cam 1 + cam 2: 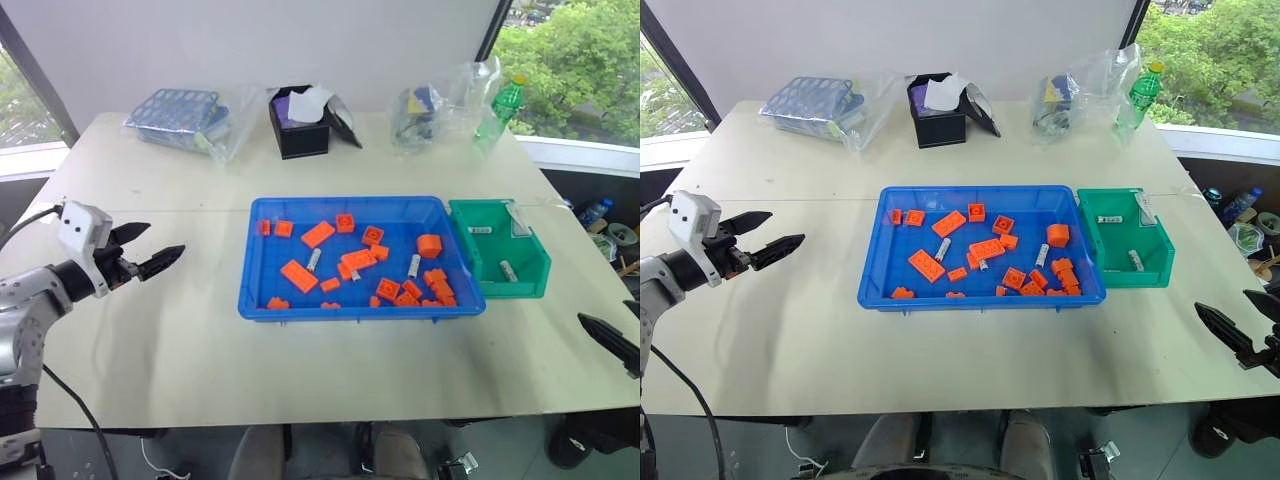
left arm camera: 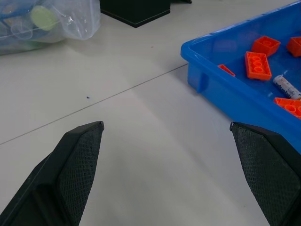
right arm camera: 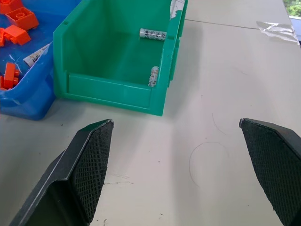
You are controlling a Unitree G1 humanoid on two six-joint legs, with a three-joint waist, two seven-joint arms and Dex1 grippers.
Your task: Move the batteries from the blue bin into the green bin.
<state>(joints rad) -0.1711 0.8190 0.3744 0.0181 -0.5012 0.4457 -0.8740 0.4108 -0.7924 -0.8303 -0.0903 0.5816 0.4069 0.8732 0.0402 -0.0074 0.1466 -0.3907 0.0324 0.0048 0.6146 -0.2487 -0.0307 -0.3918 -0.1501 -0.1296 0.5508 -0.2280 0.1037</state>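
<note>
The blue bin [image 1: 350, 202] lies mid-table, strewn with orange bricks [image 1: 299, 275] and three silver batteries [image 1: 314, 260], [image 1: 414, 265], [image 1: 355, 288]. Against its right side stands the green bin [image 1: 515, 288], with two batteries [image 3: 153, 34], [image 3: 153, 76] inside. My left gripper [image 1: 165, 240] hovers open and empty over the table, well to the left of the blue bin [image 2: 211, 52]. My right gripper [image 1: 1222, 302] is open and empty near the table's front right edge, facing the green bin [image 3: 113, 92] from a short way off.
Along the table's far edge sit a blue grid rack in a plastic bag [image 1: 180, 115], a black box [image 1: 300, 125], a clear bag of items [image 1: 440, 105] and a green bottle [image 1: 505, 105]. Bare tabletop [image 1: 200, 330] spreads in front of both bins.
</note>
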